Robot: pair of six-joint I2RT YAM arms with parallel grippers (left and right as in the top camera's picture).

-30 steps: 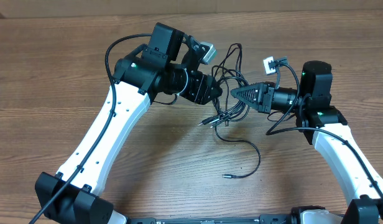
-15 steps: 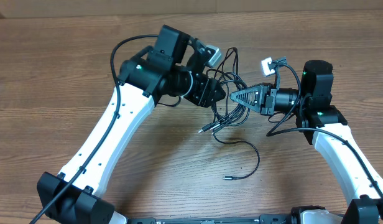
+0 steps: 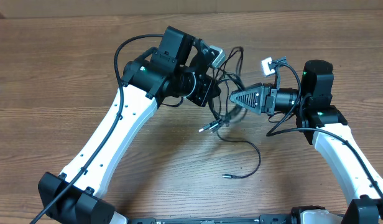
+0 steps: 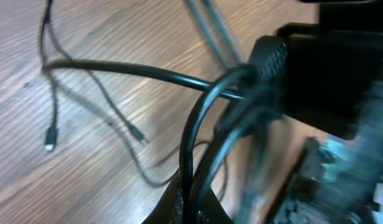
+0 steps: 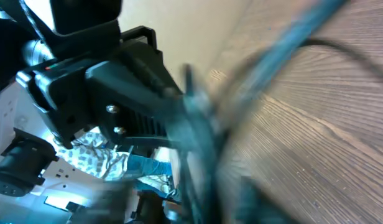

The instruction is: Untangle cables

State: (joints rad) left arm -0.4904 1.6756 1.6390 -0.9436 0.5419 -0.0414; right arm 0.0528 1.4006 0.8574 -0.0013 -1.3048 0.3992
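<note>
The cables [image 3: 227,104] are thin black cords bunched between my two grippers, raised off the wooden table. One loose strand [image 3: 256,155] curls toward the front and ends in a small plug [image 3: 226,177]. My left gripper [image 3: 211,94] is at the left side of the bunch. In the left wrist view its jaws [image 4: 194,208] are shut on black cables [image 4: 193,130] that loop up from them. My right gripper [image 3: 234,98] points left into the same bunch. Its view is smeared: blurred cables [image 5: 201,134] cross it and the jaws cannot be made out.
The left arm's black wrist body [image 5: 110,81] fills the upper left of the right wrist view, very close. The right gripper's black housing [image 4: 331,62] looms in the left wrist view. A thin strand with a plug [image 4: 49,147] lies on the bare wood.
My left gripper moved right into the bunch and closed on the cables. The bunch tightened and its hanging plugs shifted slightly forward. The right arm stayed in place.
</note>
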